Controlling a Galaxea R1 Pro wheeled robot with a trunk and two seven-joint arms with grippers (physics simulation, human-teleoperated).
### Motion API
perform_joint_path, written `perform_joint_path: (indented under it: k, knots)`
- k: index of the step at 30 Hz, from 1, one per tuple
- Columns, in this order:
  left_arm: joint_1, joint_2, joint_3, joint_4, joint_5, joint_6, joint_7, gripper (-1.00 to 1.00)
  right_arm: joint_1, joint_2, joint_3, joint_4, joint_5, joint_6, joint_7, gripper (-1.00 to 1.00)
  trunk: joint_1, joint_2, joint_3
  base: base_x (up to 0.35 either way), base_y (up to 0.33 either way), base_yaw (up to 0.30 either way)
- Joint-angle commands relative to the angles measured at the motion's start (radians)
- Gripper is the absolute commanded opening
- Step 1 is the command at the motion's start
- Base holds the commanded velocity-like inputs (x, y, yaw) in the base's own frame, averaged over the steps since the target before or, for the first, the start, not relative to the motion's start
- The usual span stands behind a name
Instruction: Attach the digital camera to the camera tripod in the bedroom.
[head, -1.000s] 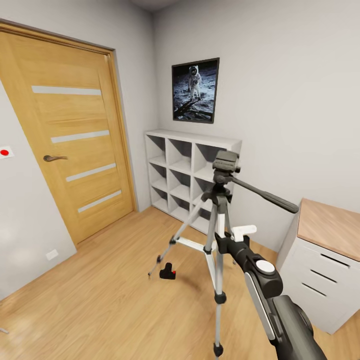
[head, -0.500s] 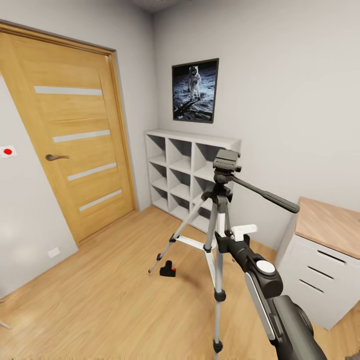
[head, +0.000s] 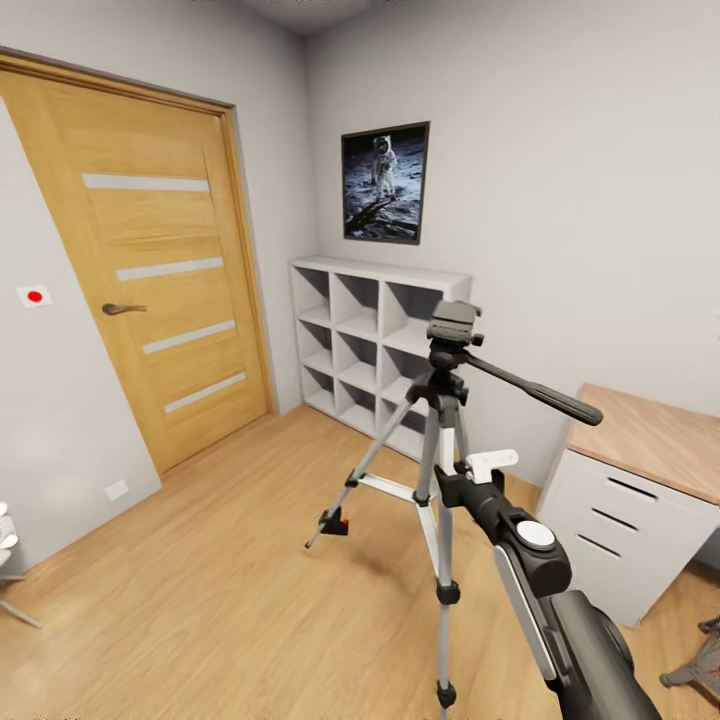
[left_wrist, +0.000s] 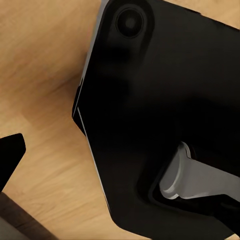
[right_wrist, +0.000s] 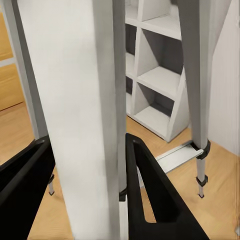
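Observation:
The camera tripod (head: 440, 440) stands on the wood floor mid-room, silver legs spread, its dark head (head: 453, 325) carrying a long pan handle (head: 530, 392). My right gripper (head: 452, 478) is at the legs' upper part. In the right wrist view its black fingers (right_wrist: 145, 185) press both sides of a silver leg (right_wrist: 85, 100), so the right gripper (right_wrist: 87, 141) is shut on the tripod. The digital camera (head: 340, 522), small and black with a red spot, lies on the floor by the tripod's far left foot. In the left wrist view one black fingertip (left_wrist: 11, 150) shows beside the robot's dark body (left_wrist: 160, 100).
A white cube shelf (head: 375, 345) stands against the back wall under a moon poster (head: 384, 183). The wooden door (head: 150, 270) is on the left and a white desk with a wooden top (head: 640, 470) on the right. A grey chair base (head: 700, 655) shows at the lower right.
The whole view has shifted: the door has slid right and the desk left, so the head camera moved. The tripod keeps its place against my right arm. The digital camera now looks closer to the tripod's foot.

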Motion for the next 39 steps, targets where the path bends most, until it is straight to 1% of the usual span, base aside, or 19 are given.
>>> perform_joint_path:
  k: [1,3,8,14,20,22,23,31,32,39]
  knots:
    - [0.000,0.000,0.001,-0.001,0.003,-0.002,0.000,1.00,-0.001,-0.003,0.000,-0.002,-0.002,0.006,0.003,-1.00,0.000,-0.002,-0.002,-0.073,-0.049,0.000]
    - [0.000,0.000,0.000,-0.001,0.003,-0.002,0.000,1.00,-0.001,-0.013,0.000,-0.002,-0.003,0.006,0.003,-1.00,0.000,-0.002,-0.002,-0.048,-0.032,0.000]
    - [0.000,-0.001,0.001,-0.002,0.003,-0.002,0.000,1.00,-0.001,-0.027,-0.002,-0.002,-0.003,0.007,0.003,-1.00,0.000,-0.002,-0.002,-0.091,-0.012,0.000]
    - [0.000,-0.001,0.002,-0.002,0.003,-0.002,0.000,1.00,-0.001,-0.030,-0.001,0.000,-0.004,0.015,0.003,-1.00,0.000,-0.002,-0.002,-0.289,-0.002,0.000]
    - [0.000,0.000,0.002,-0.002,0.003,-0.002,0.000,1.00,-0.001,-0.030,-0.004,0.001,-0.007,0.059,0.002,-1.00,0.000,-0.002,-0.002,-0.316,0.000,0.000]
    - [0.000,0.000,0.002,-0.002,0.003,-0.002,0.000,1.00,-0.001,-0.030,-0.014,0.001,-0.007,0.068,0.001,-1.00,0.000,-0.002,-0.002,-0.183,0.000,0.000]
    - [0.000,0.000,0.002,-0.002,0.003,-0.002,0.000,1.00,-0.001,-0.030,-0.028,0.000,-0.006,0.078,0.001,-1.00,0.000,-0.002,-0.002,-0.067,0.000,0.000]
    - [0.000,0.000,0.001,-0.002,0.003,-0.002,0.000,1.00,-0.001,-0.030,-0.047,-0.001,-0.004,0.118,-0.001,-1.00,0.000,-0.002,-0.001,-0.025,0.000,-0.035]
    - [0.000,0.000,0.001,-0.002,0.003,-0.002,0.000,1.00,-0.001,-0.030,-0.052,0.000,-0.004,0.127,-0.012,-1.00,0.000,-0.002,-0.001,-0.003,0.000,-0.215]
    - [0.000,0.000,0.001,-0.002,0.003,-0.002,0.000,1.00,-0.001,-0.030,-0.055,0.001,-0.005,0.130,-0.033,-1.00,0.000,-0.002,0.001,-0.001,0.000,-0.254]
